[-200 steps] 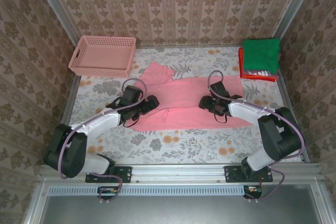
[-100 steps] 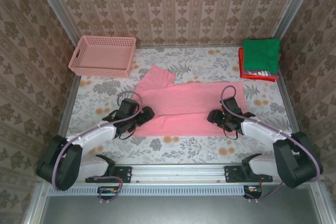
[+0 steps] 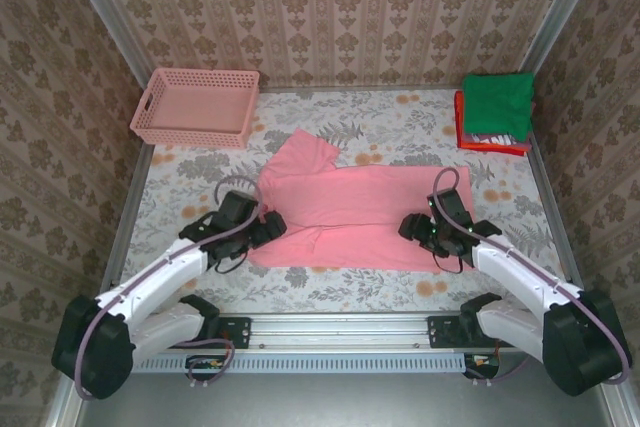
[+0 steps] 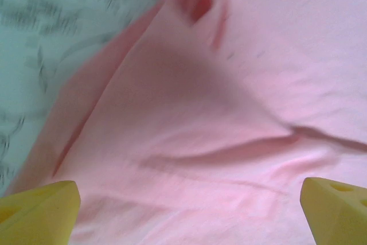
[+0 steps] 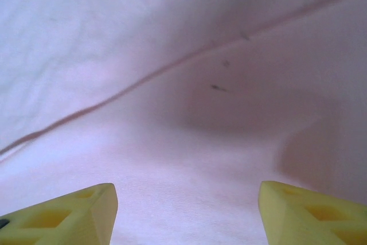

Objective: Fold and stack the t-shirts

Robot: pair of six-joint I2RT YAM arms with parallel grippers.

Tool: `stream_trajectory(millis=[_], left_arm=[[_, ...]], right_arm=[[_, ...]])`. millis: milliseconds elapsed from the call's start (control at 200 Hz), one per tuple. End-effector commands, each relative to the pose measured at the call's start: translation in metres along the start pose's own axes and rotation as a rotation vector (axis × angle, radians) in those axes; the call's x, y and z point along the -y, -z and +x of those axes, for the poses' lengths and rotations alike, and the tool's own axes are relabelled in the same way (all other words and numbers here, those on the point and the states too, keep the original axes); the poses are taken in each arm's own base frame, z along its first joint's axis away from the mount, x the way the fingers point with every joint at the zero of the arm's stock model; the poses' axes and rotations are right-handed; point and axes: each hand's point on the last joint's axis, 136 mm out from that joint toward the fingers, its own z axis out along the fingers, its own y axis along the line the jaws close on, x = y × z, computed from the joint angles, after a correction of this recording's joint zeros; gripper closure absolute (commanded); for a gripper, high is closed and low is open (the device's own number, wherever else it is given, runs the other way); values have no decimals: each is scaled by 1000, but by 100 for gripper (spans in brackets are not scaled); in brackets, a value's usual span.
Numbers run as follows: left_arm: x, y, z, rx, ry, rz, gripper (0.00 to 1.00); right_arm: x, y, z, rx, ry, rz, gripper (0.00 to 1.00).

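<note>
A salmon-pink t-shirt [image 3: 350,212] lies spread across the middle of the flowered table, one sleeve pointing to the far left. My left gripper [image 3: 268,229] sits low at the shirt's near left edge, my right gripper [image 3: 408,227] at its near right edge. In the left wrist view the left gripper [image 4: 189,210] is open, its yellow fingertips [image 4: 40,207] wide apart over wrinkled pink cloth [image 4: 229,113]. The right gripper [image 5: 186,210] is also open, with flat pink cloth [image 5: 189,142] and a seam between its yellow fingertips [image 5: 309,213]. Folded t-shirts [image 3: 498,102], green on top of white and red, are stacked at the far right.
A pink lattice basket [image 3: 195,105] stands at the far left corner. Metal rails run along the table's sides, and the patterned walls close in the back. Bare tablecloth [image 3: 400,117] lies between the basket and the stack.
Both grippers have drawn back toward the near edge, and the pink t-shirt has slid nearer with them and lies flatter.
</note>
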Motion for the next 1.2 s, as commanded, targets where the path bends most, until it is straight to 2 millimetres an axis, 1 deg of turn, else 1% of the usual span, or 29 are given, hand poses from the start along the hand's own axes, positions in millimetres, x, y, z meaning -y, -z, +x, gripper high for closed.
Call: stream_trajectory(millis=[0, 10, 25, 165, 225, 285, 305, 345, 385, 490, 555, 675, 765, 840, 885, 940, 990, 1025, 1195], left_arm=[[17, 7, -45, 68, -124, 14, 0], [14, 7, -52, 78, -117, 3, 0], [14, 7, -59, 89, -126, 1, 0], [37, 8, -111, 188, -336, 25, 0], [46, 2, -130, 205, -442, 20, 2], [59, -5, -142, 185, -603, 38, 3], [59, -10, -144, 165, -650, 26, 5], [58, -18, -151, 136, -705, -15, 7], [56, -25, -158, 105, -729, -38, 10], [57, -42, -175, 53, -743, -42, 12], [59, -52, -185, 34, -754, -48, 18], [60, -77, -195, -30, -783, -58, 24], [61, -95, -200, -82, -792, -50, 32], [62, -107, -202, -120, -791, -45, 34], [63, -113, -204, -135, -792, -46, 41], [63, -120, -204, -152, -791, -40, 46], [62, -126, -204, -167, -790, -36, 47], [62, -129, -203, -177, -791, -35, 50], [50, -144, -197, -227, -775, -52, 52]], right_arm=[[-27, 8, -23, 23, 96, -36, 32], [-29, 8, -25, 27, 103, -39, 32], [-30, 8, -26, 27, 109, -40, 32], [-46, 8, -44, 71, 149, -67, 32], [-50, 8, -49, 85, 154, -77, 32], [-54, 6, -52, 88, 159, -88, 32], [-55, 6, -53, 88, 161, -90, 32], [-57, 5, -53, 85, 164, -94, 32], [-57, 4, -54, 86, 168, -95, 32], [-55, 4, -55, 95, 168, -87, 32], [-53, 3, -56, 96, 163, -85, 32], [-52, 3, -56, 94, 161, -84, 32], [-51, 2, -57, 95, 158, -82, 32], [-49, 2, -57, 95, 154, -76, 32], [-48, 2, -57, 95, 152, -74, 32], [-47, 2, -57, 96, 147, -70, 32], [-47, 2, -57, 97, 143, -69, 32], [-47, 2, -58, 99, 144, -69, 32], [-44, 0, -57, 95, 138, -63, 32]])
